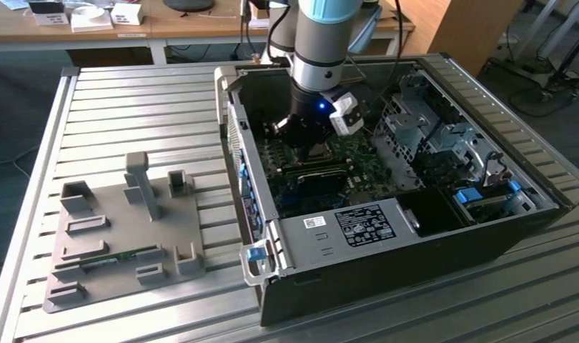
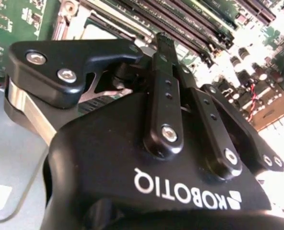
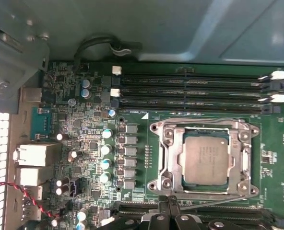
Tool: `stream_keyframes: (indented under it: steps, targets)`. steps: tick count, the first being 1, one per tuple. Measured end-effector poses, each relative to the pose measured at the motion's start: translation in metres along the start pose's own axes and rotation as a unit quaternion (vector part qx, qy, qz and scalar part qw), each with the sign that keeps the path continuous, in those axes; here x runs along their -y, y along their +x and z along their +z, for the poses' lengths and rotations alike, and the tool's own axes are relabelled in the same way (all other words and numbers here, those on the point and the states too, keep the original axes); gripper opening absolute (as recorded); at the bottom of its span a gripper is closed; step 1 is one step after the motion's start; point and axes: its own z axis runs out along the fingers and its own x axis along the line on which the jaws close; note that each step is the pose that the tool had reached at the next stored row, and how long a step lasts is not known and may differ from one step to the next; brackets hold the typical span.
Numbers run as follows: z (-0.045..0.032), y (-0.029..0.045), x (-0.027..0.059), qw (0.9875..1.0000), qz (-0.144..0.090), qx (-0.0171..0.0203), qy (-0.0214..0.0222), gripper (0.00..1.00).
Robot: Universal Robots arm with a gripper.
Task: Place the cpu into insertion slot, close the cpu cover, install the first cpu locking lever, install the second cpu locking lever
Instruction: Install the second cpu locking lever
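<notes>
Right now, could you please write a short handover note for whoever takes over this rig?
Gripper: fingers shut, nothing seen between them, low over the motherboard beside the cover.
Cpu: lying flat inside the cover's opening.
Cover: down flat around the cpu.
Done: cpu placed, cover closed.
Left: the levers; I cannot tell whether either is latched.

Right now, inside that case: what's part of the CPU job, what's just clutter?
Job: cpu seated in its socket; cpu cover around it; gripper just beside the socket.

Lying about: memory slots, grey fixture tray outside the case, red-black wire.
</notes>
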Motion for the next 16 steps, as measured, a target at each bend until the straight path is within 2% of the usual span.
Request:
stream_keyframes:
  steps: [8,16]
  targets:
    - [0.0059,0.0062,0.0,1.0,-0.004,-0.0001,-0.0002,0.11]
    - [0.0076,0.01,-0.001,1.0,-0.008,0.0004,-0.0002,0.11]
